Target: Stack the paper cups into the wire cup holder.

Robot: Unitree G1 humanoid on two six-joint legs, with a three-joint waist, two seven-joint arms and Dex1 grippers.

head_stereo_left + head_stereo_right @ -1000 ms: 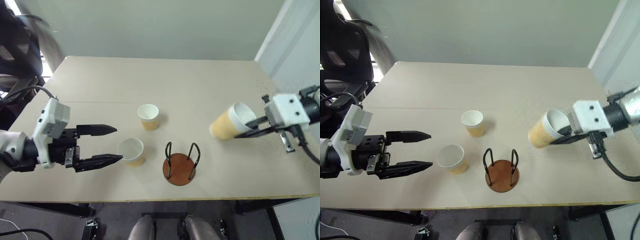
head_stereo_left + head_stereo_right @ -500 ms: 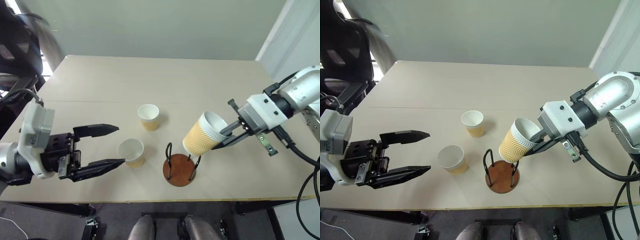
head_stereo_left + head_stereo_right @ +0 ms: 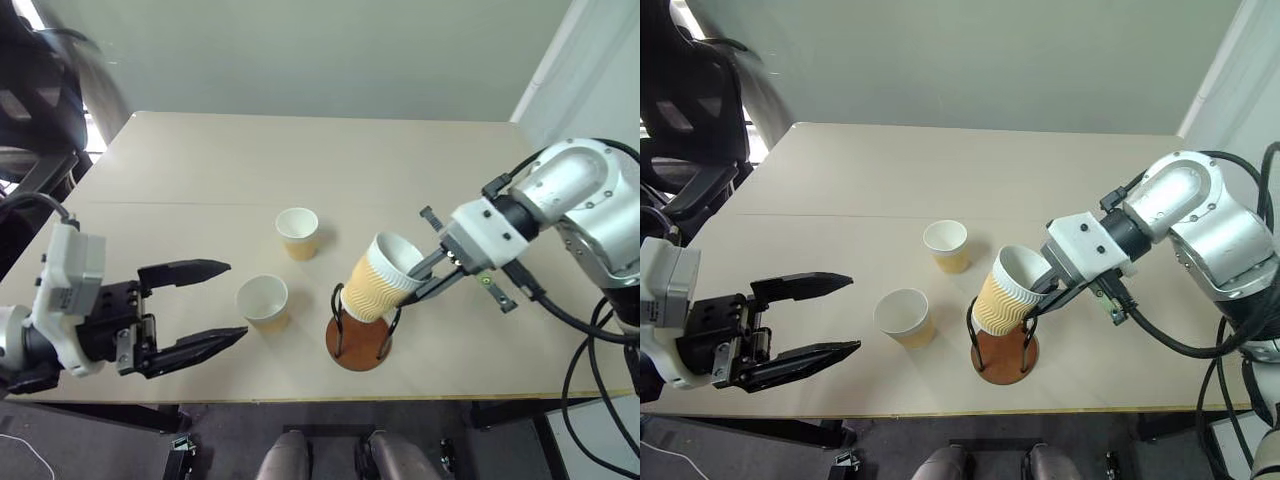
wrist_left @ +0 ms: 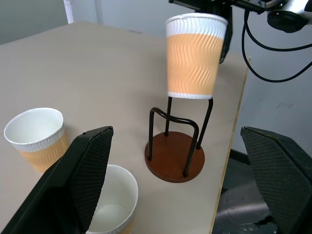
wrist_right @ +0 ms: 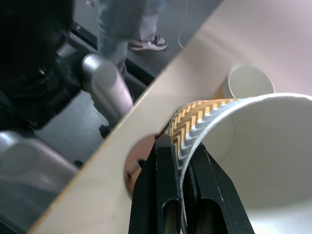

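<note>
While the right end effector (image 3: 432, 272) clamps the rim of one paper cup (image 3: 378, 278), this cup hangs tilted just above the wire cup holder (image 3: 360, 338) near the front edge of the tabletop (image 3: 400, 170). Left end effector (image 3: 232, 302) stands with fingers wide apart, holding nothing, beside the nearer (image 3: 263, 302) of two cups (image 3: 297, 233) standing upright left of the holder.

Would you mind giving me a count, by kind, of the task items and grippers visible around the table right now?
Paper cups: 3, one held, two standing on the table
Wire cup holder: 1
Grippers: 2, left gripper open, right gripper shut on the held cup's rim
Total: 6
</note>
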